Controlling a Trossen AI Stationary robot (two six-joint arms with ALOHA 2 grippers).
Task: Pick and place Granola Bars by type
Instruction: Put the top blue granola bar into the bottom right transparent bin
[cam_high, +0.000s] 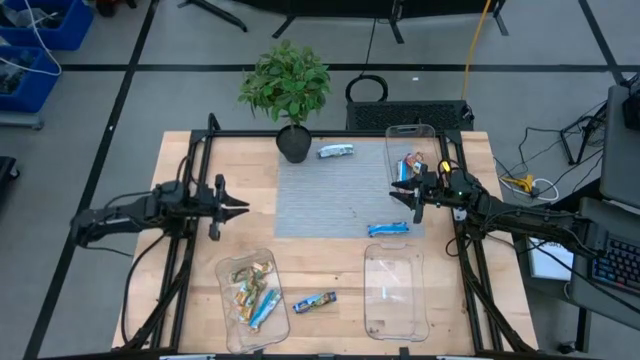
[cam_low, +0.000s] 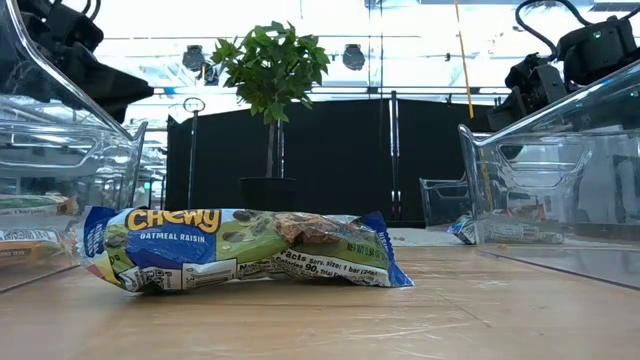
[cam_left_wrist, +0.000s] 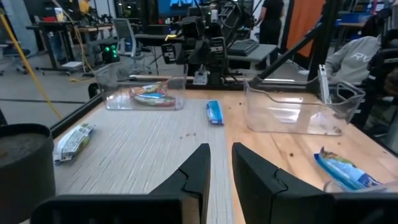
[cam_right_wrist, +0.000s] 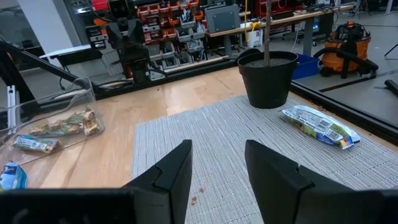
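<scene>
Blue bar (cam_high: 388, 229) near right end effector (cam_high: 417, 201) (open).

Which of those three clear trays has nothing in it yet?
The clear tray at the table's front right is empty. The front-left tray holds several bars, and the back-right tray holds a couple.

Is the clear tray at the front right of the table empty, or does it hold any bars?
Empty. In the high view, only bare wood shows through the front right tray; the nearest bar, a blue bar, lies outside it on the grey mat.
</scene>
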